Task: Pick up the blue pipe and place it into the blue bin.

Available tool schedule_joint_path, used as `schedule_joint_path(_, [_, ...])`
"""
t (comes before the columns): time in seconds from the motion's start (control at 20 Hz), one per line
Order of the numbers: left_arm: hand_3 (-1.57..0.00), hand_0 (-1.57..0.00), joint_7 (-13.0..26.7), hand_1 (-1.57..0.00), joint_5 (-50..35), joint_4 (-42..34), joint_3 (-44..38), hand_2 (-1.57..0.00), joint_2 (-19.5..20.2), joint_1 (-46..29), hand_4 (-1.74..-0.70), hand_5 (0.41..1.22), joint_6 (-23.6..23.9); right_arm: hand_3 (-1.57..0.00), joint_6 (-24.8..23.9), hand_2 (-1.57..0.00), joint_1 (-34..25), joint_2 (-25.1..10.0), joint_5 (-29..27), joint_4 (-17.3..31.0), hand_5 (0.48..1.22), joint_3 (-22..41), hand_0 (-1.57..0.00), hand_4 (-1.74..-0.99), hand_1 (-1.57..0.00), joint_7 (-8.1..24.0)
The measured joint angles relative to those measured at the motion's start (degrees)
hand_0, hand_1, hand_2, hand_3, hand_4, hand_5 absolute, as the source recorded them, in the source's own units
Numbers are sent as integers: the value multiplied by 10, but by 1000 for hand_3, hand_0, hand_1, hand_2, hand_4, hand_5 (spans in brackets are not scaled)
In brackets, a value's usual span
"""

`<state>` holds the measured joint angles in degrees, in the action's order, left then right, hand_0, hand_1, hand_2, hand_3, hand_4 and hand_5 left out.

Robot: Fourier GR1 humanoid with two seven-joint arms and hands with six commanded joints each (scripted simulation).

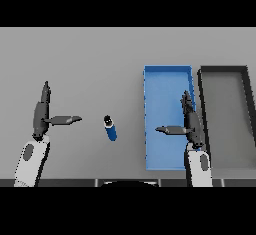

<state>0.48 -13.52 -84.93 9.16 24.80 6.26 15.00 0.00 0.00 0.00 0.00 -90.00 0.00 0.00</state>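
A short blue pipe (110, 128) with a dark end lies on the grey table, between my two hands. The blue bin (160, 84) stands to its right, long side running away from me. My left hand (41, 114) hovers open at the left, fingers straight and thumb pointing toward the pipe, a small gap away from it. My right hand (190, 121) is open over the bin's right half, thumb pointing left. Neither hand holds anything.
A dark grey bin (245, 74) stands right beside the blue bin, at the table's right. Bare grey table stretches behind and to the left of the pipe.
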Motion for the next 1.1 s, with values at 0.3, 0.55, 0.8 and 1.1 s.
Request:
schedule_joint_path(0.3, [1,1,-19,1,-4,-10,-4,1,5,-15,-966,593,-3,1,-1,1,14,5,4,-9,629,8,1,-1205,1,-5])
schedule_joint_path(0.55, [1,1,-95,1,7,8,24,1,98,-43,-961,595,-146,1,7,1,65,-72,108,-73,623,53,1,-1196,1,-63])
schedule_joint_path(0.8, [1,1,-120,1,-9,-20,40,1,117,-53,-989,573,-205,1,12,1,69,-77,110,-84,619,55,1,-1181,1,-49])
schedule_joint_path(1.1, [1,1,-94,1,8,-86,108,1,131,-90,-1113,497,-268,1,16,1,64,-78,115,-83,617,62,1,-1164,1,-52])
